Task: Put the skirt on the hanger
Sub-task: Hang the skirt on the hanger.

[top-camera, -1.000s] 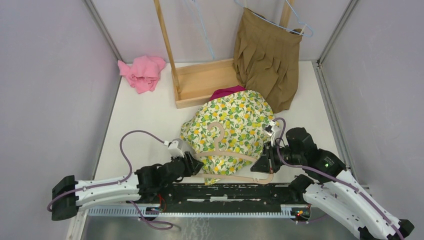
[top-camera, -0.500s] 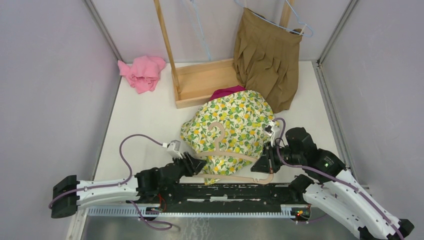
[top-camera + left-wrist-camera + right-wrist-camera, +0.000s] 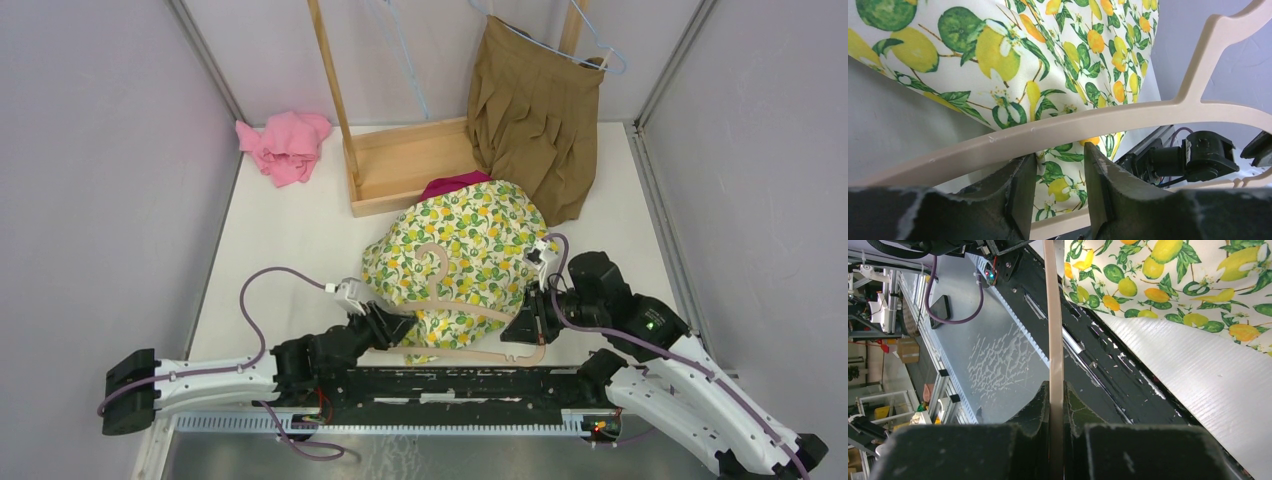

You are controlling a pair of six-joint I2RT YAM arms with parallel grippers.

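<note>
Slides half-open, empty left gripper (image 3: 386, 326) rightward up to hanger (image 3: 1073, 125), lower centre; keeps right gripper (image 3: 1053, 390) clamped on hanger; skirt (image 3: 462, 232) apparently not yet hung.

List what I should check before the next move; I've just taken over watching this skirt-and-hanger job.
1. Right gripper shut on hanger: ok.
2. Left gripper gripping the hanger: not ok; jaws open, the bar crosses at the fingertips.
3. Lemon-print skirt fabric clear of the left jaws: cannot tell; fabric shows through the gap.
4. Skirt threaded onto the hanger: not ok; the hanger is held above it.
5. Hanger hook uncovered: ok; it is in the open above the skirt.
</note>
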